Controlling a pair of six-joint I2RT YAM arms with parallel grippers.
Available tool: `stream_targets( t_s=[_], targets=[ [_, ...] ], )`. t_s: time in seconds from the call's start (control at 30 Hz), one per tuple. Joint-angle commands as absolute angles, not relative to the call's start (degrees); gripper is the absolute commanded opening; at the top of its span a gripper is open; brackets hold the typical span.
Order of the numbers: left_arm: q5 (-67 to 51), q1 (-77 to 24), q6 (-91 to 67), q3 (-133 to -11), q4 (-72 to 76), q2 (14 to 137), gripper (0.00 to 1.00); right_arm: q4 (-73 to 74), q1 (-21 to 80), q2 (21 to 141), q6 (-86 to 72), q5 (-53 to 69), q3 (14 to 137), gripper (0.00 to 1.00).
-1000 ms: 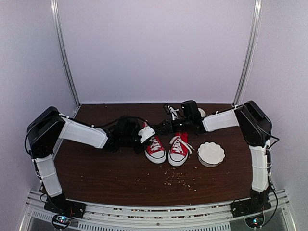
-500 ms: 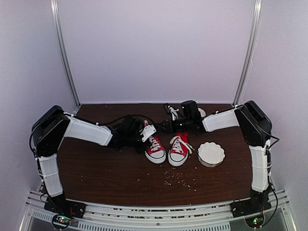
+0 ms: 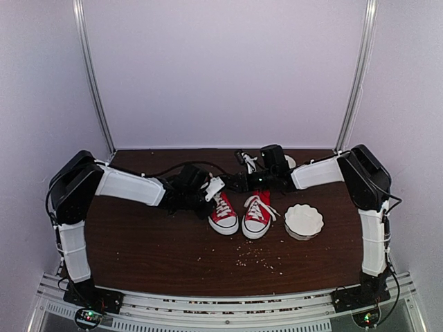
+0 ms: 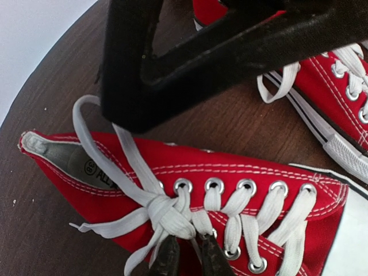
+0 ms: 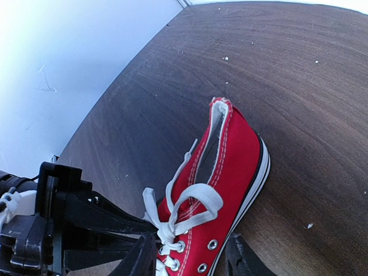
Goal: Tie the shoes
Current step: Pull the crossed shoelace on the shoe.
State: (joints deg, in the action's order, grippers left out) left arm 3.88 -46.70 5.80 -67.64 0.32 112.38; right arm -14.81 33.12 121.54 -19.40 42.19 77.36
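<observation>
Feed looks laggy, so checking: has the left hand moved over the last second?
Yes. In the top view the left hand has crept rightward and slightly toward the back wall, closing on the nearer red shoe, which stayed put.

A dark wooden table [image 3: 152, 256] stands between pale, perhaps lilac, walls [image 3: 221, 69].
</observation>
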Motion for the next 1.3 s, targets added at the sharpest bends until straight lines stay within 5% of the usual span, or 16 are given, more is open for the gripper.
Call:
stream_targets(
  t_s=[0.0,0.13,1.27],
  targets=[
    [4.9,-46.4,5.0,-69.2,-1.5,113.9,0.11,-15.1,33.4,120.4,-18.5,42.0,77.3,0.4],
    [3.2,-46.4,5.1,-68.0,-0.6,113.3,0.0,-15.5,33.3,120.6,-19.0,42.3,77.5,0.4],
    [-4.2,-46.4,4.4,-57.5,0.6,105.1,0.0,-20.5,33.8,121.4,-23.0,44.7,77.2,0.42]
  ],
)
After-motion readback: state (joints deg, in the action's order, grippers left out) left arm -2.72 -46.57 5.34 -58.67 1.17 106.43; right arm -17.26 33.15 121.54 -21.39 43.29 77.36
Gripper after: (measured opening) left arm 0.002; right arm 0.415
